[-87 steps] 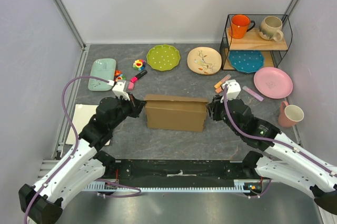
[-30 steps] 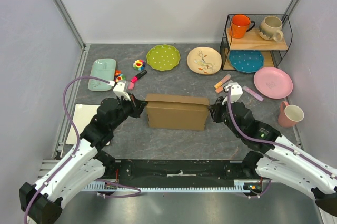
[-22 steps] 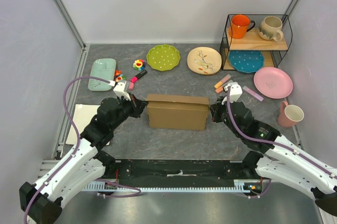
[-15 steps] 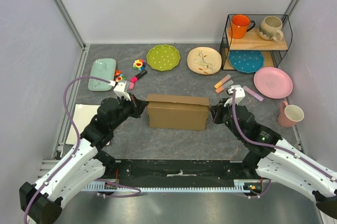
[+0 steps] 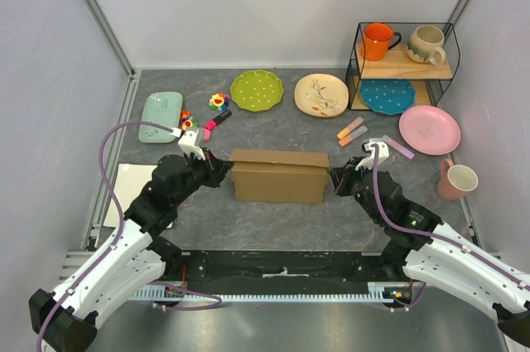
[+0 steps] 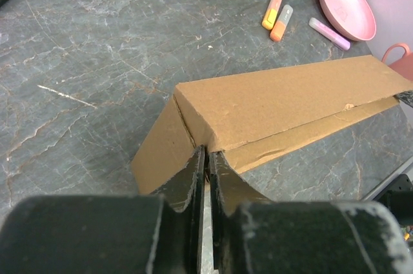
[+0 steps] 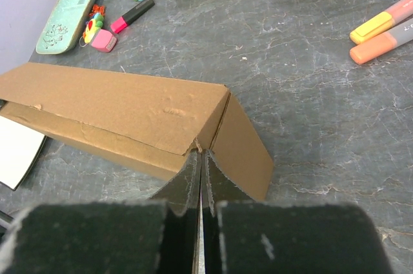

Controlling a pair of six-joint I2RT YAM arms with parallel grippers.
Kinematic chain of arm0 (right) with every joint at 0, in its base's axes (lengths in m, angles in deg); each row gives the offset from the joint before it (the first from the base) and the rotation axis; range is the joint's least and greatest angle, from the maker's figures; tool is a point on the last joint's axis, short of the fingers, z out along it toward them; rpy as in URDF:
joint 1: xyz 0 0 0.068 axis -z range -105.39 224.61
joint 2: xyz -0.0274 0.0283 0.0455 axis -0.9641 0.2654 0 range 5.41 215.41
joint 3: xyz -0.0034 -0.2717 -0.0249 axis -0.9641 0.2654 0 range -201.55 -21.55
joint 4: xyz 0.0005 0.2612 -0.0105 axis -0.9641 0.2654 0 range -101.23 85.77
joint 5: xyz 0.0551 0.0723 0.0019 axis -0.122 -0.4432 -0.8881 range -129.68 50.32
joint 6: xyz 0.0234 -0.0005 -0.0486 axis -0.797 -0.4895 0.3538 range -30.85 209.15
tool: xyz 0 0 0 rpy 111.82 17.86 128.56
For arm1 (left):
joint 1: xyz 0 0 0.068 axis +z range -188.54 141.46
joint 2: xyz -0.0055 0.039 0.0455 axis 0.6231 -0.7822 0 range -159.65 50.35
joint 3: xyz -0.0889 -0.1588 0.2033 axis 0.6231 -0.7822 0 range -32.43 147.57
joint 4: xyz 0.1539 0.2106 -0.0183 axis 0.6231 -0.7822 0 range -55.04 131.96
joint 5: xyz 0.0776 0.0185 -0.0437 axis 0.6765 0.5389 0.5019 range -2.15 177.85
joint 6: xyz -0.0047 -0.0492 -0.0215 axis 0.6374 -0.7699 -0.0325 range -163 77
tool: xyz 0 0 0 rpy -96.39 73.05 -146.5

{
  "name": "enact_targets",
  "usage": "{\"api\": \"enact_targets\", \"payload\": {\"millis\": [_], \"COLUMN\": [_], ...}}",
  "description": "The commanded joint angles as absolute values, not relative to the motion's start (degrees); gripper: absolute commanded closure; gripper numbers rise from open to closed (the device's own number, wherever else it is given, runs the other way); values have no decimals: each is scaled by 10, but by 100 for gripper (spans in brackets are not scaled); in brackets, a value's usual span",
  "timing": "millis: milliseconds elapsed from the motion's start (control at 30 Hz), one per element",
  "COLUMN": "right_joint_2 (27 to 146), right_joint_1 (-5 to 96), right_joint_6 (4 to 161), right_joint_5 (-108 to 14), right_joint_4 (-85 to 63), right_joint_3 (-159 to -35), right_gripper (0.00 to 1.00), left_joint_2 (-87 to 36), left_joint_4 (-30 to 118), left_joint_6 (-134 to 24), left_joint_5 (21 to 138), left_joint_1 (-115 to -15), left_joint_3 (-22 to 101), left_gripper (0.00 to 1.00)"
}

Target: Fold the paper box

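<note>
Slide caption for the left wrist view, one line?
Left claw, jaws nearly shut, at the near corner of the paper box on the grey table; highlighters and pink plate beyond.

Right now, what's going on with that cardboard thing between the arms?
Both arms are working the paper box, which stands folded up as a closed brown box between them. The left gripper is at the box's left end and the right gripper at its right end, each with its tips against a near corner. The right gripper is shut. The left gripper shows a thin slit, and I can't tell whether it pinches cardboard.
</note>
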State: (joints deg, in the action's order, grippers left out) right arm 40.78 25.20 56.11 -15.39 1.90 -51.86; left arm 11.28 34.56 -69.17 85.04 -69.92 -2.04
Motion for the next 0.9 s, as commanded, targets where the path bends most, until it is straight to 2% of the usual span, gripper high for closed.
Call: {"api": "enact_targets", "payload": {"millis": [0, 400, 867], "right_joint_2": [432, 437, 437], "right_joint_1": [250, 250, 250], "right_joint_6": [561, 566, 567], "right_joint_5": [-159, -153, -154], "right_joint_4": [90, 93, 93], "right_joint_3": [-510, -521, -520], "right_gripper": [100, 100, 100], "left_joint_2": [124, 125, 99], "left_joint_4": [269, 254, 274], "left_joint_6": [-688, -663, -651], "left_joint_5": [854, 867, 862], "left_joint_1": [-705, -705, -704], "left_joint_3": [3, 54, 66], "left_gripper": [88, 76, 77]}}
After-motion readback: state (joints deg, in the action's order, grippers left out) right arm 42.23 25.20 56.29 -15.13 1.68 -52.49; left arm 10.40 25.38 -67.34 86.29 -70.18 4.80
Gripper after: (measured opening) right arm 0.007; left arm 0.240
